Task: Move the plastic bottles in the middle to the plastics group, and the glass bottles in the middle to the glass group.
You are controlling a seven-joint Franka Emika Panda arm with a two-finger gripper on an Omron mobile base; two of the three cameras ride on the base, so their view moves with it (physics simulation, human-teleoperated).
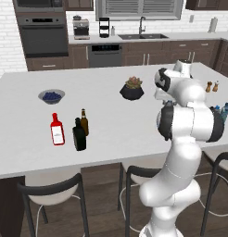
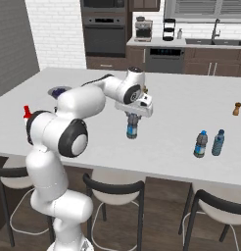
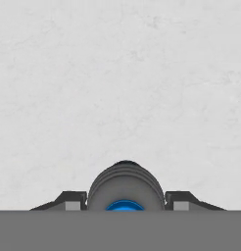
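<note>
My gripper (image 2: pixel 132 119) points straight down over the white island counter (image 2: pixel 191 105) and is shut on a plastic bottle (image 2: pixel 132 129), a small clear one with a blue label, held upright by its upper part. In the hand view the bottle (image 3: pixel 125 188) shows from above between the two fingertips (image 3: pixel 73 200). Whether its base touches the counter I cannot tell. Two more plastic bottles, one blue-labelled and one blue-tinted, stand together to the right. At the left the squat black glass bottle (image 1: pixel 79 135) stands beside the slim brown bottle (image 1: pixel 84 121) and the red bottle (image 1: pixel 57 130).
A bowl of berries (image 1: pixel 52 96) sits behind the glass bottles. A dark planter bowl (image 1: pixel 132 89) stands mid-counter, and two shakers (image 1: pixel 212 86) stand at the far right. Stools (image 2: pixel 115 188) line the counter's near edge.
</note>
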